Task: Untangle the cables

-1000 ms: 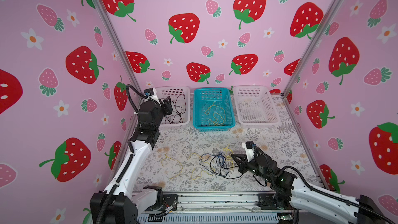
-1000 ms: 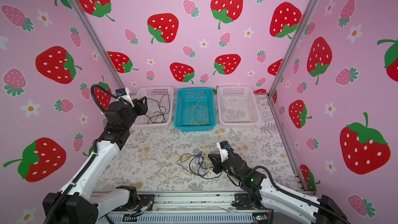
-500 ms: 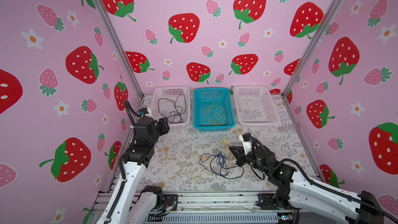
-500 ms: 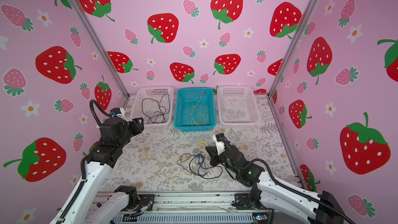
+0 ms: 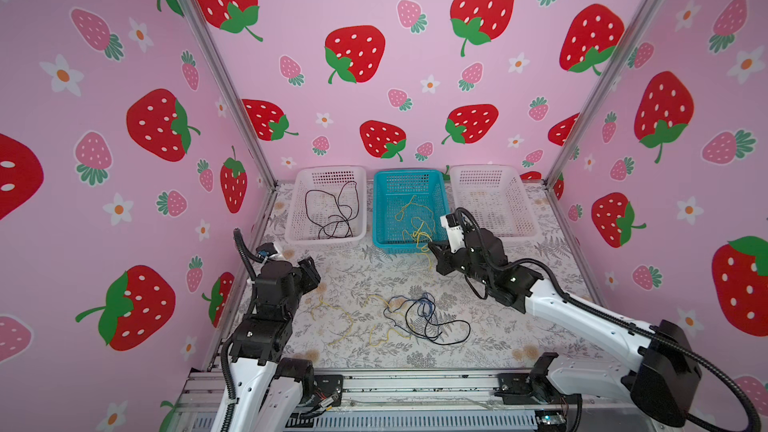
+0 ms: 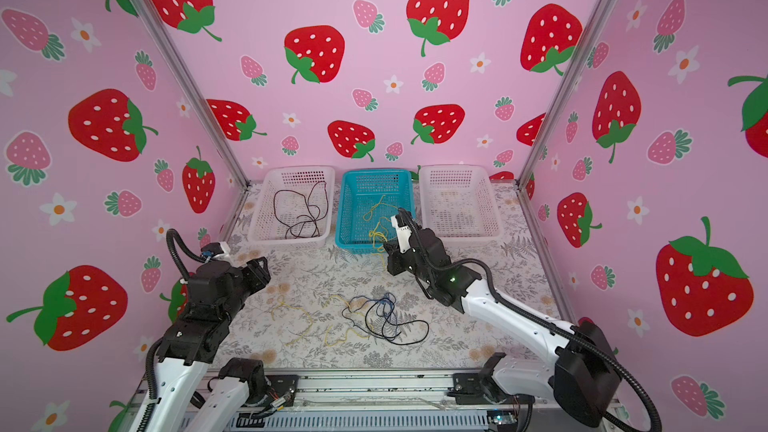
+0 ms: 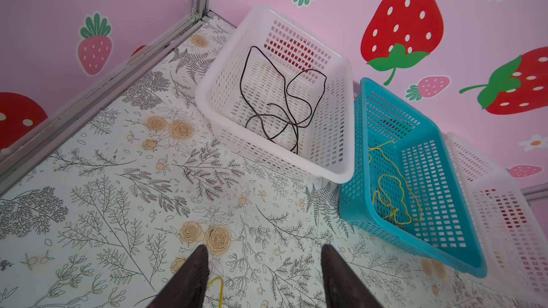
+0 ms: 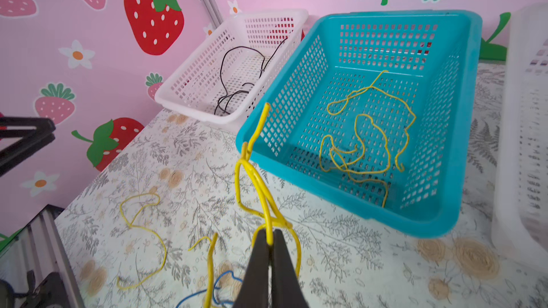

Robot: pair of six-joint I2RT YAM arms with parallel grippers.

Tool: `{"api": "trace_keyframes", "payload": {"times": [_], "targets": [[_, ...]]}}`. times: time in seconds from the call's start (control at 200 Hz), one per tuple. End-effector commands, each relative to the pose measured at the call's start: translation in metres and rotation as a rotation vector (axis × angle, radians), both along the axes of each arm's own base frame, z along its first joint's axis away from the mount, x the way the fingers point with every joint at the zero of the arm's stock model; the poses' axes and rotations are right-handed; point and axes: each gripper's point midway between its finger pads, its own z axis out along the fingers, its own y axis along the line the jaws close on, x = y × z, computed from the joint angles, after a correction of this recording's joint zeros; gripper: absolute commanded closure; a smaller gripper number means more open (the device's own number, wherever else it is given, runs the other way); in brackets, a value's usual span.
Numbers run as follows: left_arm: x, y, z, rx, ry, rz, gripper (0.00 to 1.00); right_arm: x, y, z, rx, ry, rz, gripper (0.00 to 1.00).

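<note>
Yellow thin wire (image 8: 258,127), light and floppy, pinched in right end effector (image 8: 269,238). Left end effector (image 7: 264,250) spread, holding nothing. Best grabbed near loose ends.

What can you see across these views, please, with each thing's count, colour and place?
Left basket: one, white, table rear left.
Blue basket: one, blue, rear middle.
Right basket: one, white, rear right.
Black cable: one, black, in left basket.
Yellow cables: two, yellow, in blue basket.
Held cable: one, yellow, gripped, just before blue basket.
Tangle: one, black, blue and yellow strands, table middle.
Table: one, floral print, under everything.
Walls: three, pink with strawberries, around table.
Left gripper: one, black, open, over table's front left.
Right gripper: one, black, shut on held cable.
</note>
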Motion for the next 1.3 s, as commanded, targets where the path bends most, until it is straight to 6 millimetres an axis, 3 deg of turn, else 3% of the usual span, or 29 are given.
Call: {"api": "trace_keyframes", "payload": {"times": [0.0,0.315,0.485,0.64,0.715,0.93,1.076,1.181,1.201,1.296], "targets": [[0.0,0.006,-0.002,-0.005,0.009,0.043,0.38,0.024,0.008,0.0,-0.039,0.025,0.013,1.0],[0.0,0.01,-0.002,-0.002,0.006,0.066,0.37,0.105,0.02,-0.017,-0.058,0.126,-0.028,1.0],[0.0,0.012,-0.002,-0.006,0.005,0.078,0.37,0.131,0.026,-0.045,-0.098,0.185,-0.038,0.98],[0.0,0.012,-0.003,-0.01,0.011,0.08,0.37,0.143,0.029,-0.07,-0.154,0.236,-0.044,0.91],[0.0,0.013,-0.004,-0.009,0.013,0.084,0.37,0.144,0.031,-0.075,-0.158,0.244,-0.037,0.85],[0.0,0.014,-0.003,-0.016,0.012,0.088,0.37,0.139,0.032,-0.065,-0.144,0.219,-0.015,0.72],[0.0,0.014,-0.004,-0.019,0.014,0.087,0.37,0.13,0.031,-0.051,-0.129,0.19,-0.001,0.56],[0.0,0.015,-0.004,-0.02,0.013,0.093,0.37,0.111,0.038,-0.041,-0.12,0.165,0.03,0.49],[0.0,0.015,-0.004,-0.018,0.013,0.094,0.37,0.105,0.04,-0.039,-0.121,0.162,0.038,0.43],[-0.002,0.017,-0.002,-0.014,0.009,0.104,0.37,0.072,0.051,-0.032,-0.118,0.123,0.091,0.32]]}}
